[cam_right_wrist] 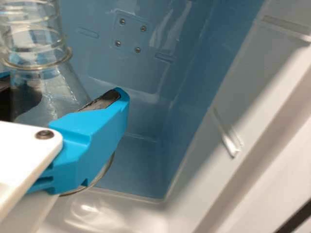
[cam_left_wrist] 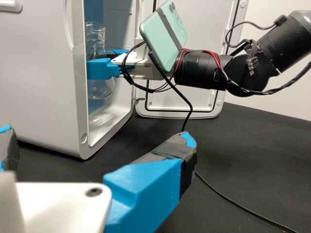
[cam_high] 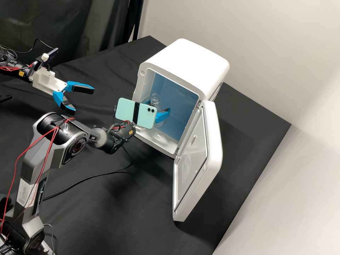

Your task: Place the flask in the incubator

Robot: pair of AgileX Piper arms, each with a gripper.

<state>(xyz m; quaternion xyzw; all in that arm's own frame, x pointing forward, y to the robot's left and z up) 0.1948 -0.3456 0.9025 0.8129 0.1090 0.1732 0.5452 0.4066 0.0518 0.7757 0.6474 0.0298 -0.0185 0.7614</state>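
Flask is hanging inside the incubator, clamped by the right gripper, left gripper gaping wide; next probably requires lowering, then release.

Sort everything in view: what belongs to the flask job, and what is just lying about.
Job: flask, held by the right gripper; incubator; its open door.
Lying about: left gripper, open; mint-green phone; black cable on the bench.
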